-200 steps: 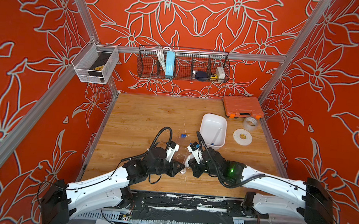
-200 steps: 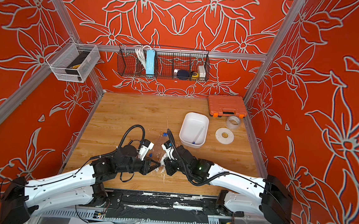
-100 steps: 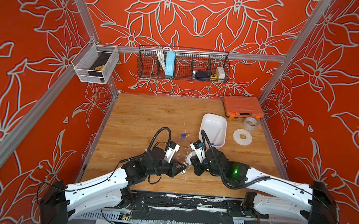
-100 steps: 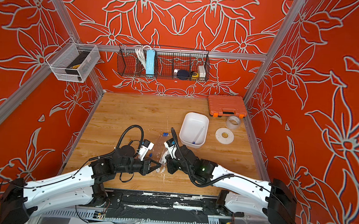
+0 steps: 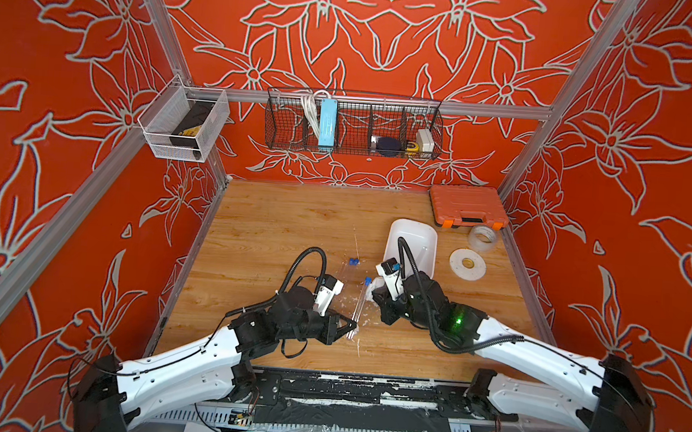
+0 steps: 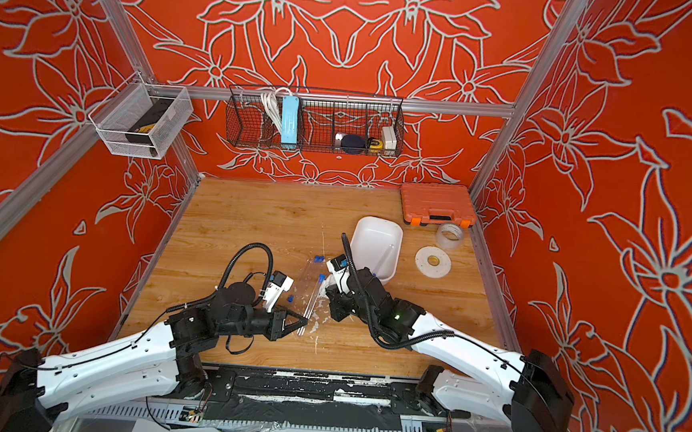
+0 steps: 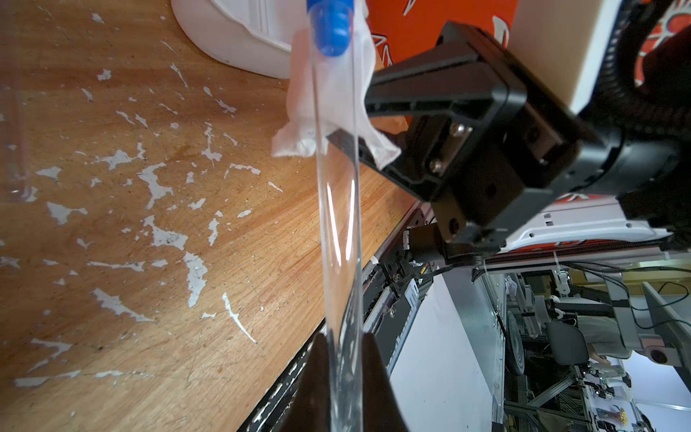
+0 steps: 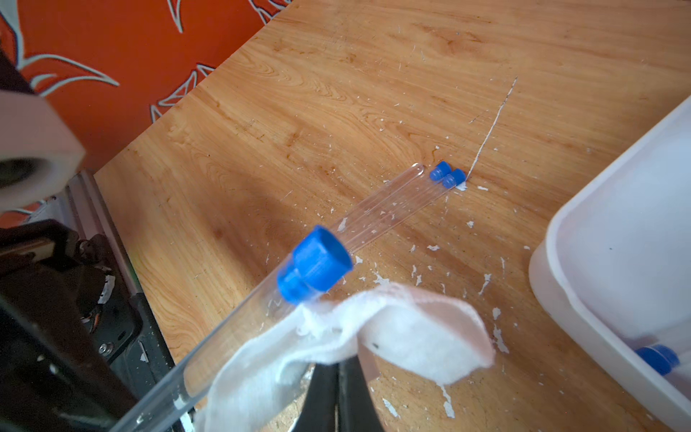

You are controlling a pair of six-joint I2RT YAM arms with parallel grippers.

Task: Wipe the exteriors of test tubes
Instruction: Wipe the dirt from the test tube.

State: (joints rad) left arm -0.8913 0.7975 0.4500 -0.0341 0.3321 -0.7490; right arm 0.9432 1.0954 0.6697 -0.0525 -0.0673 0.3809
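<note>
My left gripper [image 7: 344,336] is shut on the bottom end of a clear test tube [image 7: 336,209] with a blue cap [image 8: 318,262], holding it above the table. In both top views the tube [image 5: 359,305] [image 6: 312,302] slants away from the left gripper [image 5: 351,328]. My right gripper [image 8: 338,359] is shut on a white tissue [image 8: 411,336], which lies against the tube just below its cap. Other blue-capped test tubes [image 8: 392,204] lie side by side on the wood beyond. One more tube's cap [image 8: 658,359] shows inside the white tray [image 8: 583,269].
The white tray [image 5: 414,234] sits right of centre. An orange case [image 5: 466,206], a clear tape roll [image 5: 482,237] and a white disc [image 5: 467,264] lie at the back right. A wire basket [image 5: 352,125] hangs on the back wall. White flecks mark the wood.
My right gripper has slid the tissue up along the held tube toward its blue cap. The left gripper has kept its hold and barely moved.
</note>
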